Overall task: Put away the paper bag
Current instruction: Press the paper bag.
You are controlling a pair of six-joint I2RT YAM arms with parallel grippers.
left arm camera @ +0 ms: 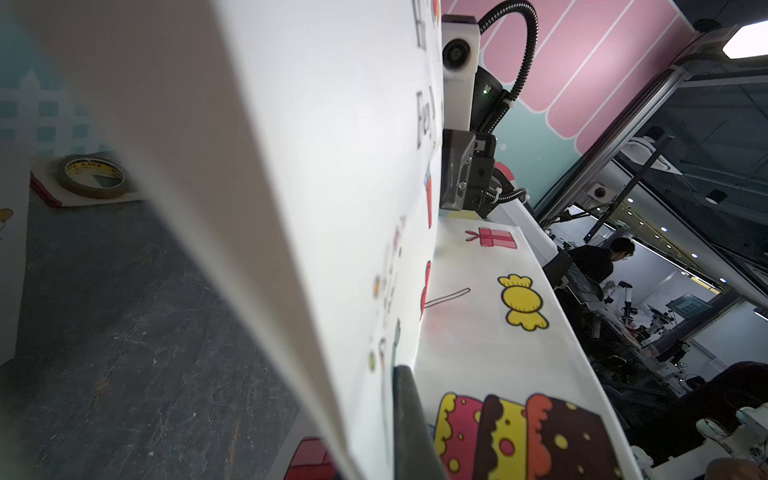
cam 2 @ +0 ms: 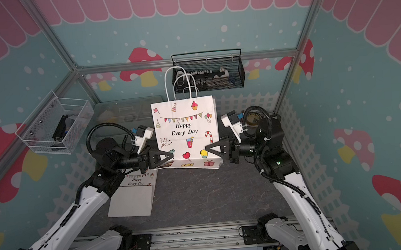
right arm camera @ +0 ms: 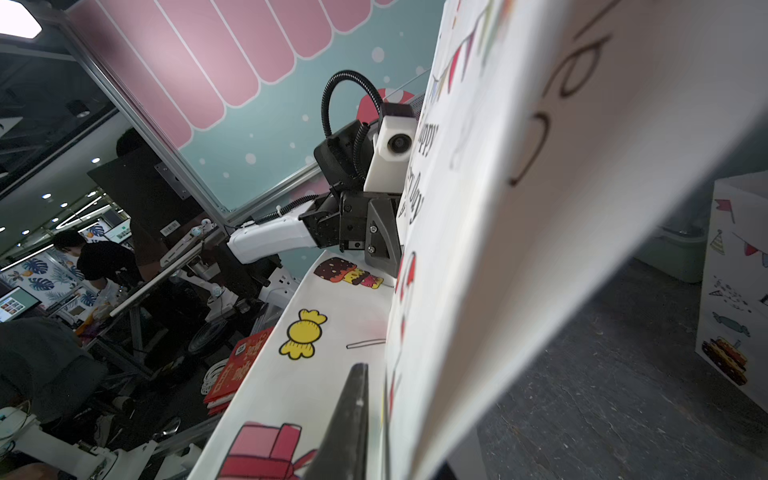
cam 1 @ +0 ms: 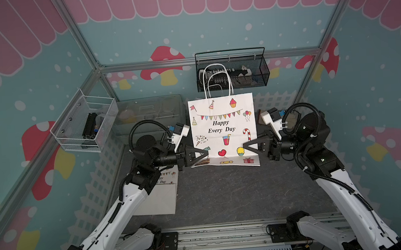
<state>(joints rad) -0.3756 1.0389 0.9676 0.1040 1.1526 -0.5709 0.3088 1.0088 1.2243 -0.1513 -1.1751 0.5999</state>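
Likely folding step: bag between grippers. My left gripper clamped on edge; right gripper opening unclear. Next: lay flat.

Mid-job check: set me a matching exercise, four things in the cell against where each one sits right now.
Things:
1. handled paper bag
2. folded paper bag
3. black mesh basket
4. white wire basket

Places:
A. hung on the back wall
B. lying flat at the left of the table
C. held up in the air over the middle of the table
D. fixed to the left side wall

Pairs: 1-C, 2-B, 3-A, 4-D
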